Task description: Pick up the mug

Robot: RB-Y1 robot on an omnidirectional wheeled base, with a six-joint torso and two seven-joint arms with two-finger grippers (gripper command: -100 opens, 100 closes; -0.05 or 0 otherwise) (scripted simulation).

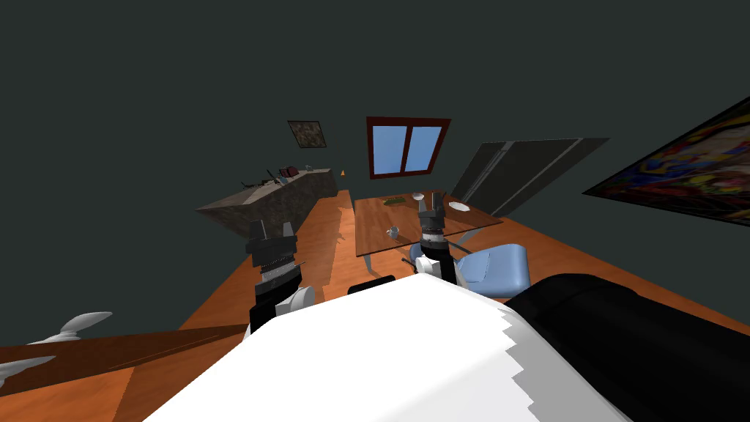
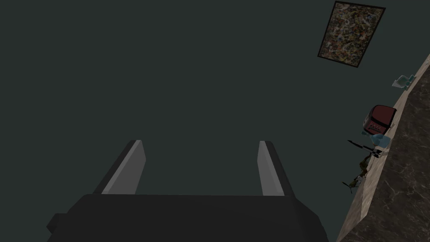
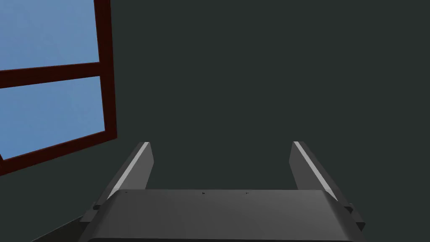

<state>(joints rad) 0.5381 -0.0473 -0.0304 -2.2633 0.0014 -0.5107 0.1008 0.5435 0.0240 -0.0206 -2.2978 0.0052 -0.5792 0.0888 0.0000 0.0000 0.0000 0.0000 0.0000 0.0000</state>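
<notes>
Head view:
- mug (image 1: pixel 393 232): small, pale, rounded. Sits on the near-left part of the table (image 1: pixel 373 217), which has a flat brown top with wood grain.
- right pincer (image 1: pixel 431 199): up over the table, right of the mug and a little farther. Apart from it, no contact.
- left pincer (image 1: pixel 272 229): over the orange plank floor (image 1: pixel 322 242), left of the table, well apart from the mug.
- Far end of the table: white plate (image 1: pixel 459 206), white bowl (image 1: pixel 417 196), flat green item (image 1: pixel 394 200).
- chair (image 1: pixel 502 267): smooth pale blue shell at the table's near-right corner.
- counter (image 1: pixel 282 194): mottled stone block at far left, small clutter on top.
- window (image 1: pixel 408 146): dark red frame, blue panes, on the far wall.

Left wrist view:
- Left blades (image 2: pixel 126 168): thin, flat, grey, spread wide with nothing between them. They face a plain dark grey-green wall (image 2: pixel 189 75).
- Beside them is the counter's veined stone top. On it are a dark red boxy appliance (image 2: pixel 380 119), panel marks too small to read, and clear glassware (image 2: pixel 404 81).
- framed picture (image 2: pixel 350 34): speckled brown, on the wall.

Right wrist view:
- Right blades (image 3: pixel 135 168): same flat grey shape, spread wide, gripping nothing.
</notes>
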